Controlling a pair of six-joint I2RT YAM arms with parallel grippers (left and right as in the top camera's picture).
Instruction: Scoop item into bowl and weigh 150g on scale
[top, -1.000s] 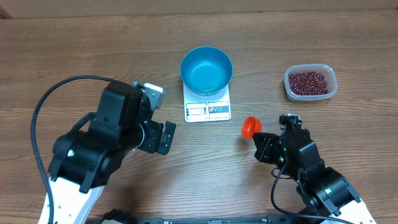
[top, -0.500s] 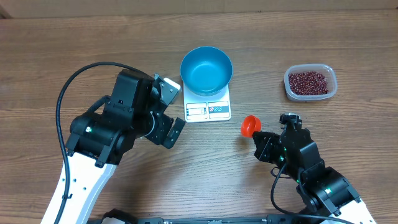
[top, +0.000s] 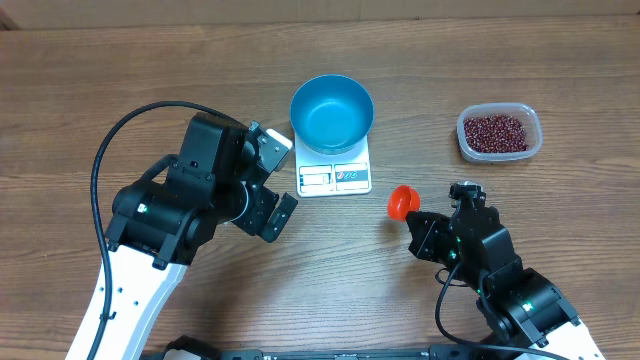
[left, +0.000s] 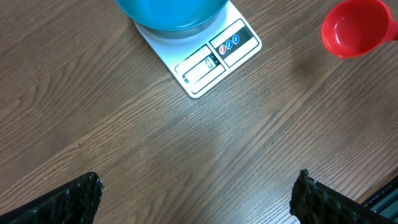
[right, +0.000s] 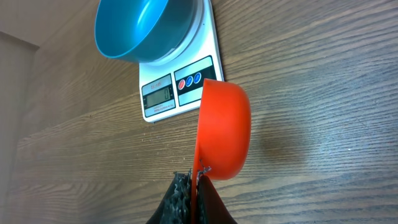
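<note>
1. My right claw (right: 190, 198) is clamped fully shut on the handle of a round red-orange plastic scoop (right: 224, 127). In the right wrist view the cup is turned on its side, edge-on to the camera.
2. From the left wrist view I can see into the scoop's mouth, and it holds nothing. The cup hangs well above the wooden table (top: 150, 80).
3. My left claw (left: 199, 202) is spread as wide as it goes and grips nothing. Only bare wood lies between its two dark fingertips.
4. The small flat white rectangular digital scale (top: 335, 178) lies between the two arms. Its display and blue-marked label strip run along the edge nearer to me. The digits are too small for me to read.
5. The scoop is just beside the scale's near right corner, apart from it. The left claw is just off the scale's left edge.
6. The round deep blue plastic bowl (top: 332, 115) sits upright on the far part of the scale, overhanging the platform. Its inside is bare.
7. The small dark red-brown beans (top: 497, 130) lie in a loose pile in a clear rounded-rectangular plastic tub (top: 535, 118). It is on the table's far right, well apart from the scale and beyond my right arm.
</note>
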